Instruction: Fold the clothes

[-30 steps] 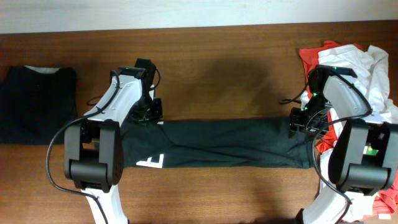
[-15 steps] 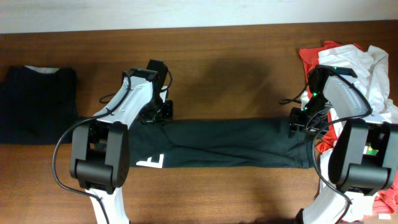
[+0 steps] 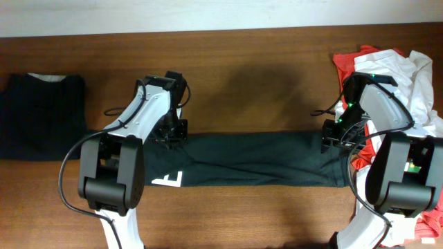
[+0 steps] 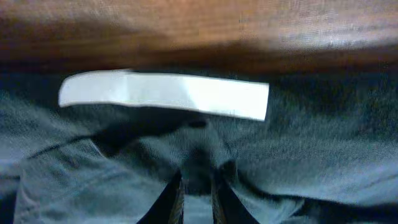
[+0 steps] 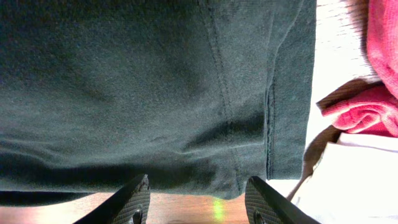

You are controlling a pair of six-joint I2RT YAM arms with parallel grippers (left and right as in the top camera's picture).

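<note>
The large black T-shirt lies as a long folded strip across the table, with a white block letter near its left end. My left gripper is at the strip's upper left edge. In the left wrist view the gripper is shut on a pinch of the black cloth, just below a white strip. My right gripper is at the strip's right end. In the right wrist view the gripper is open and empty over the shirt's edge.
Another black garment lies folded at the far left. A pile of red and white shirts sits at the right edge, close to my right arm, and shows in the right wrist view. Bare brown wood lies behind the strip.
My left gripper has shifted right along the strip's upper left edge, then toward me a little. The right arm and the shirt's right end have not moved.
</note>
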